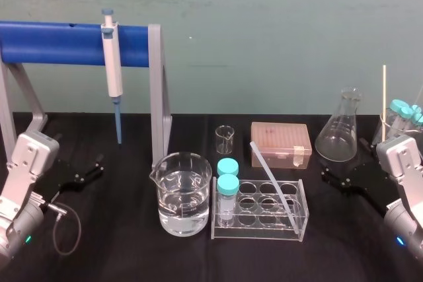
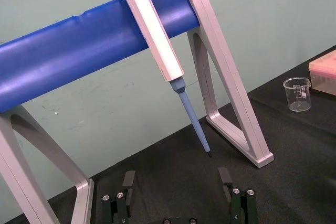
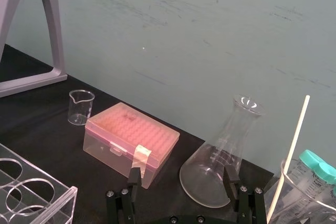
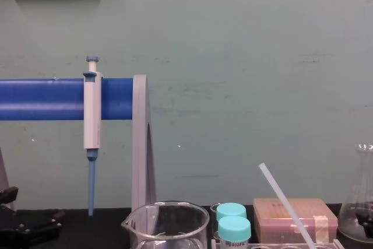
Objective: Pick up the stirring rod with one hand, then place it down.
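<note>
Four cameras on one table [image 1: 198,255].
The head view looks forward and down, taking in the table from the blue stand [image 1: 66,43] to the flask [image 1: 337,138]. The chest view sits lower (near table height) and faces the green wall [image 4: 245,86] straight on. The left wrist view looks out past the left gripper [image 2: 177,174], close under the pipette [image 2: 157,40]; the right wrist view, past the right gripper [image 3: 182,173], is close to the pink box [image 3: 134,137]. Both wrist views share the small beaker [image 3: 81,107].
</note>
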`<control>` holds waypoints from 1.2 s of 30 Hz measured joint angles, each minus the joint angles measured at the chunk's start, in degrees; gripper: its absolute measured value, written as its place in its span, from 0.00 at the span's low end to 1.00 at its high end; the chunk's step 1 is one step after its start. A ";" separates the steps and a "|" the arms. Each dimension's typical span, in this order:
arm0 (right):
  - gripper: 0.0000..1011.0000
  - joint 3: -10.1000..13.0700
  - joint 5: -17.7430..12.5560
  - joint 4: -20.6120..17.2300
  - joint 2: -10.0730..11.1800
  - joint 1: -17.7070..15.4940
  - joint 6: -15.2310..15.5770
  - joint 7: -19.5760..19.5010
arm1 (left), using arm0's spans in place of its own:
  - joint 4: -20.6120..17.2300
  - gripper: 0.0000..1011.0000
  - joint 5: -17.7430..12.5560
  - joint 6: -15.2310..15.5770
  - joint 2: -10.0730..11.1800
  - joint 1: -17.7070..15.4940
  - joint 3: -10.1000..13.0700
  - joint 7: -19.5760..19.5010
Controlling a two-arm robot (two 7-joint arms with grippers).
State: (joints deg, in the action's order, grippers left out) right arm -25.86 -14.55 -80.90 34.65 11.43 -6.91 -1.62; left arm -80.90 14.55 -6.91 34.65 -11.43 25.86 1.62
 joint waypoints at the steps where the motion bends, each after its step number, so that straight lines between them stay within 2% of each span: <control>1: 0.99 0.00 0.00 0.00 0.00 0.00 0.00 0.00 | 0.00 0.99 0.00 0.00 0.00 0.00 0.00 0.00; 36: 0.99 0.00 0.00 0.00 0.00 0.00 0.00 0.00 | 0.00 0.99 0.00 0.00 0.00 0.00 0.00 0.00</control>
State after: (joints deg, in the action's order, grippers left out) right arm -25.86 -14.55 -80.90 34.64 11.43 -6.91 -1.62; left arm -80.90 14.55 -6.91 34.64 -11.43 25.86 1.62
